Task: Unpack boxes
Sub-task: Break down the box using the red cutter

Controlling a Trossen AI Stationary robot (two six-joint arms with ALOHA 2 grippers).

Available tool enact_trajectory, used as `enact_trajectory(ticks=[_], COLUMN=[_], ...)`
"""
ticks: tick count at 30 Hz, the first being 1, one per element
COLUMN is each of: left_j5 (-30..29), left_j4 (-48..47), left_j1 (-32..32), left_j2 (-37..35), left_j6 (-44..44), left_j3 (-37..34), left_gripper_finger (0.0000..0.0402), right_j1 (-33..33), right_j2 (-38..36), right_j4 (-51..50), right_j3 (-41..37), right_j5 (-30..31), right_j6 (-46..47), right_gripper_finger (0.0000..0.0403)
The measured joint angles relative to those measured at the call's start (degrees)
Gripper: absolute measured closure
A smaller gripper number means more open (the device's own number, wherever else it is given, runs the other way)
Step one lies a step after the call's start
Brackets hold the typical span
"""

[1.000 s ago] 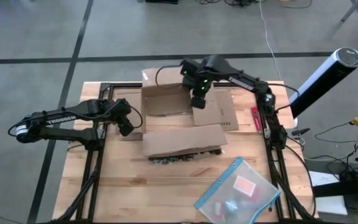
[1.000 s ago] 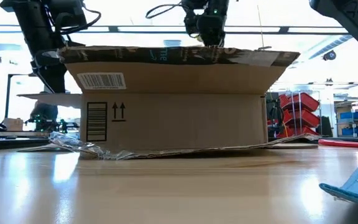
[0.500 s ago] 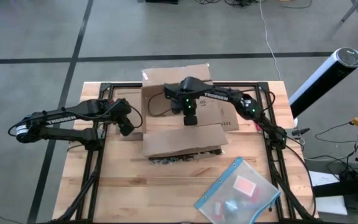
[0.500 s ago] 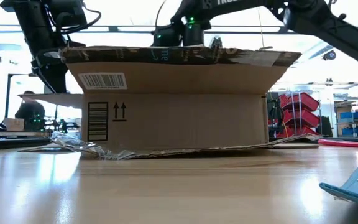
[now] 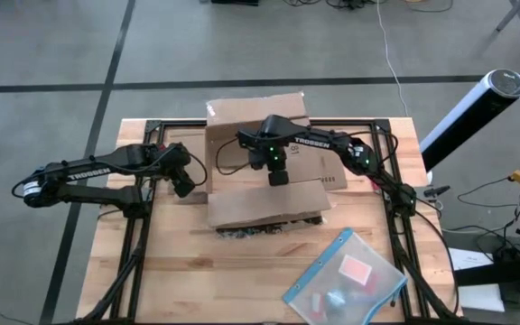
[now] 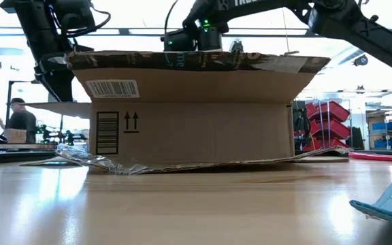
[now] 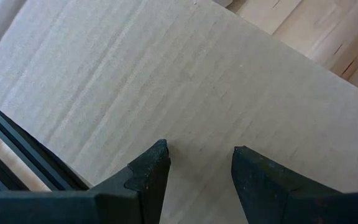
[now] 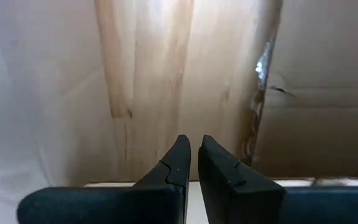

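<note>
Now the right hand (image 5: 278,177), fingers nearly closed on nothing, has swung over the box (image 5: 242,203), apparently reaching inside, while the left hand (image 5: 184,187) waits open beside it.

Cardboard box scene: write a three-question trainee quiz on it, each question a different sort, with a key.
1. True or false: the right gripper is over the cardboard box.
2. The left gripper is: A) at the box's left side B) above the plastic pouch C) off the table.
3. Fill in: in the right wrist view, the right gripper's fingers are nearly ____.

Key: 1 true; 2 A; 3 closed.
</note>
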Motion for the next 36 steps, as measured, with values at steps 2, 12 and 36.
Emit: enact_trajectory(ticks=[2,12,36], left_j5=[0.00,-0.02,-0.03], left_j4=[0.00,-0.02,0.12], left_j1=[0.00,0.00,0.01], left_j2=[0.00,0.00,0.02], left_j6=[0.00,0.81,1.71], left_j3=[0.00,0.00,0.00], left_gripper_finger=[0.0245,0.0245,0.0245], right_j1=[-0.30,-0.80,0.95], right_j2=[-0.03,-2.26,-2.55], right_j4=[-0.08,-0.06,-0.02], right_j3=[-0.08,-0.10,-0.24], right_j5=[0.31,1.59,-2.06], right_j6=[0.74,3.81,3.48], right_gripper_finger=[0.0390,0.0390,0.0390])
